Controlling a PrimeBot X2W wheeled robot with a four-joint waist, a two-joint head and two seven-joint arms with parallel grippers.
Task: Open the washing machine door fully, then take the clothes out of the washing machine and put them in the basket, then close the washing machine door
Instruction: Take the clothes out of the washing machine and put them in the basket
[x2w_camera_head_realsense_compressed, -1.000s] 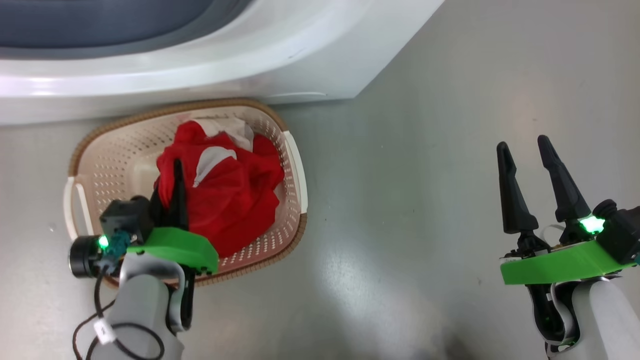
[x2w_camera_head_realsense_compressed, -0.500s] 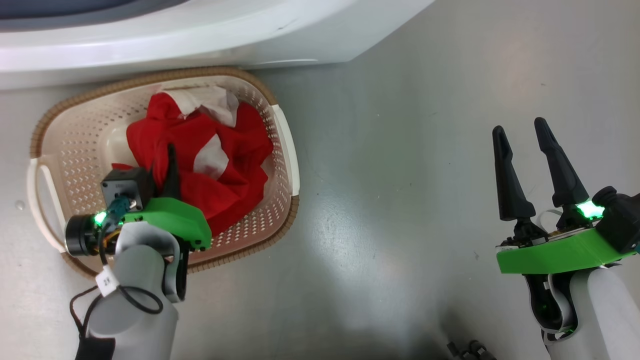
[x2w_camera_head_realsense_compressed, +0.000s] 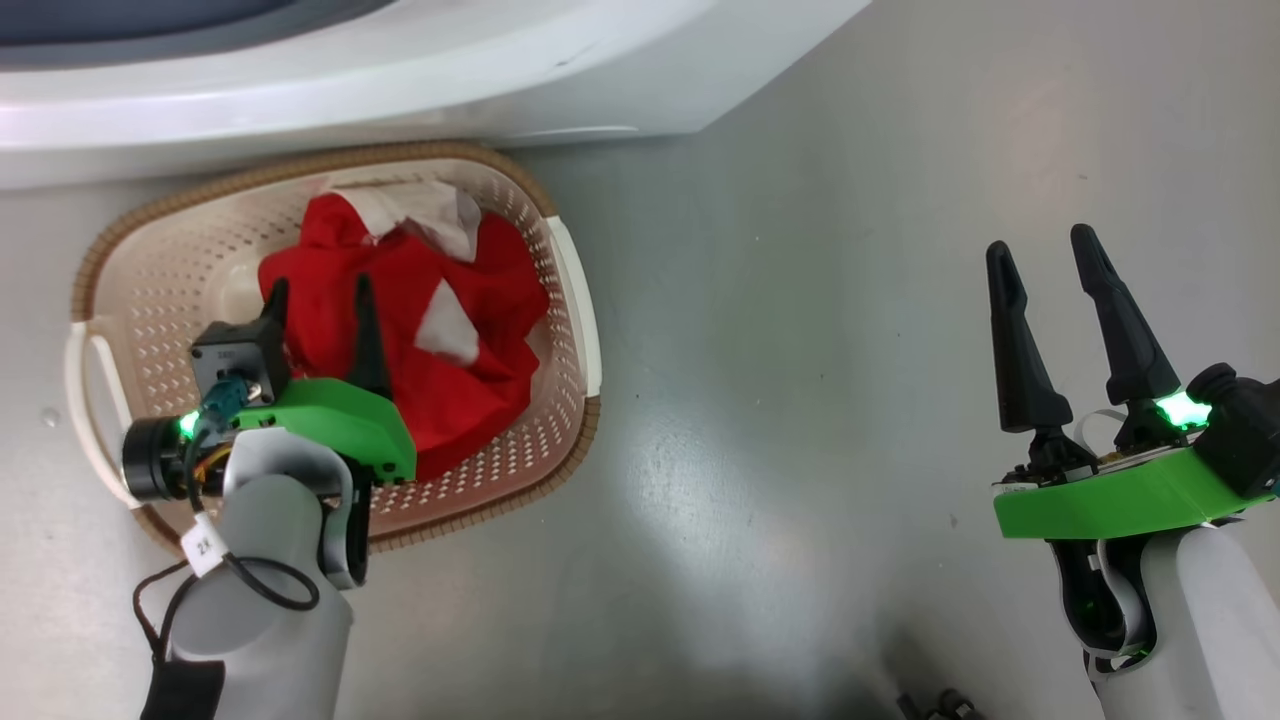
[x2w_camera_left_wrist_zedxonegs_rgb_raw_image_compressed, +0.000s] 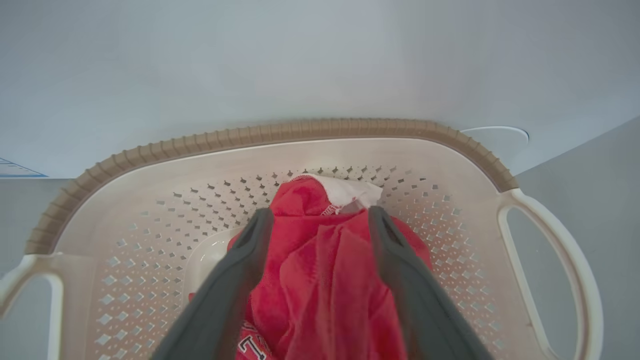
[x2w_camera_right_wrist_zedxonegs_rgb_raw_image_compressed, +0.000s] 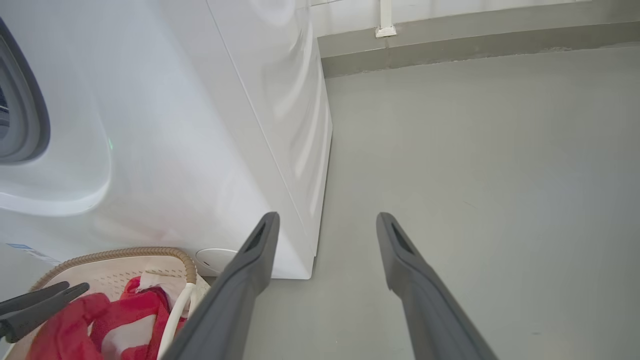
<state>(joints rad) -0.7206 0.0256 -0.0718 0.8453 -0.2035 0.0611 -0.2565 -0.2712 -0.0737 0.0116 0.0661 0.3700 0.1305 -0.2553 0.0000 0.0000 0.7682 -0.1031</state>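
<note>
Lettering (x2w_camera_left_wrist_zedxonegs_rgb_raw_image_compressed: 248, 345) on clothes (x2w_camera_left_wrist_zedxonegs_rgb_raw_image_compressed: 320, 280) shows in left wrist view.

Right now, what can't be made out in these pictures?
- Inside of the washing machine: head view, cut off by the top edge, so whether anything remains in it is unknown.
- Bottom of the basket: left wrist view, mostly covered by the clothes.
- The lettering: left wrist view, cut by the bottom edge.

Grey floor (x2w_camera_head_realsense_compressed: 800, 250), smooth, soft glare patches. At floor's far edge: grey skirting band (x2w_camera_right_wrist_zedxonegs_rgb_raw_image_compressed: 475, 45), white wall (x2w_camera_right_wrist_zedxonegs_rgb_raw_image_compressed: 345, 15) above.
</note>
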